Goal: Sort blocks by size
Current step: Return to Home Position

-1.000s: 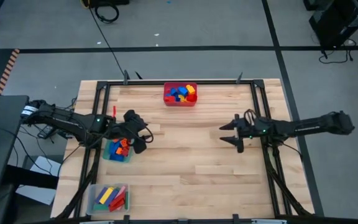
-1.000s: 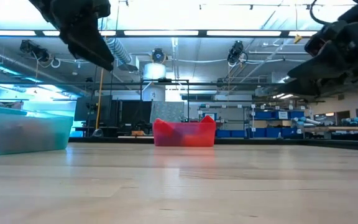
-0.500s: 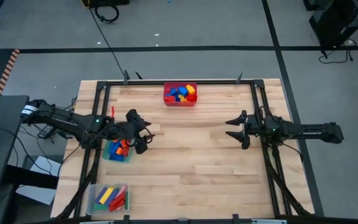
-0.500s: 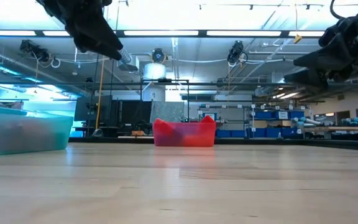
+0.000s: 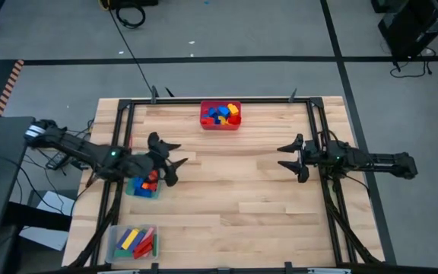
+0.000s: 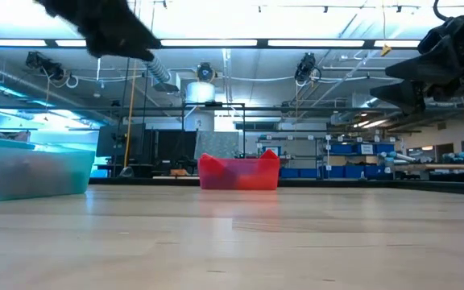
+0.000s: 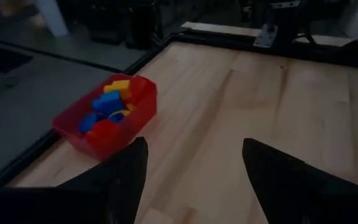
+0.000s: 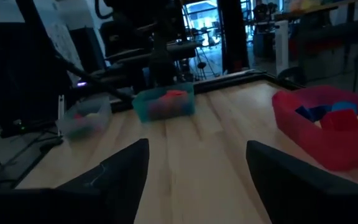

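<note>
Plainly, the left gripper (image 5: 175,162) hangs wide open and empty, with blocks (image 5: 149,183) in the teal bin (image 5: 142,196) just beside it. The right gripper (image 5: 283,157), well apart, is likewise spread and empty. More blocks fill the red bin (image 5: 220,126) beyond both.

Overhead: straight down on whole table (image 5: 242,190). Low: from 6 o'clock edge, level, toward 12. Wrists: close over table. Shared by all: red bin (image 6: 238,174).

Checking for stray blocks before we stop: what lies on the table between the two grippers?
Nothing: the high view shows only bare tabletop between the left gripper and the right gripper.
</note>
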Motion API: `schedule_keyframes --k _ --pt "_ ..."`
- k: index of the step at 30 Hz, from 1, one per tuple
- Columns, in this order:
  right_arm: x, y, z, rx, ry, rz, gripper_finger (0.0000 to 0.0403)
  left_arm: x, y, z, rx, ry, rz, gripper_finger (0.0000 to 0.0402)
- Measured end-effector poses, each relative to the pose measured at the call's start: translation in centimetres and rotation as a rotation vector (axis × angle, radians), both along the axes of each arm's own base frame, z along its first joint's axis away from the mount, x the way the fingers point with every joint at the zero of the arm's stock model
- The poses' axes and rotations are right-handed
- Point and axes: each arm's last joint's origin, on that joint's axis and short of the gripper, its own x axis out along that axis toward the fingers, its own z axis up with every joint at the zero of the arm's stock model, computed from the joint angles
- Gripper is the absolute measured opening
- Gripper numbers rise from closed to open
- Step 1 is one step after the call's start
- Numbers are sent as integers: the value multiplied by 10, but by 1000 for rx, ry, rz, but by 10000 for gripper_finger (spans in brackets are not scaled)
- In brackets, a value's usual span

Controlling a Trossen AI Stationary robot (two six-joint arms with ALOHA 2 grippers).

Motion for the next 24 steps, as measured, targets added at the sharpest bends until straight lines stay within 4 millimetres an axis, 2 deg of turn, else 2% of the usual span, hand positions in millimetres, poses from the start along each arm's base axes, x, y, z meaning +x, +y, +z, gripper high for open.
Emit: schedule_keyframes --k 6,12,18,24 --pt "0 0 0 0 1 1 281 -30 2 -17 -44 -145 -76 271" --pt "0 0 0 0 2 1 280 -54 14 -31 37 -310 -208 271" --pt "0 0 0 0 1 1 284 -70 28 -62 41 -377 -237 270" --pt "0 0 0 0 1 1 280 -81 35 -73 42 -440 -348 270"
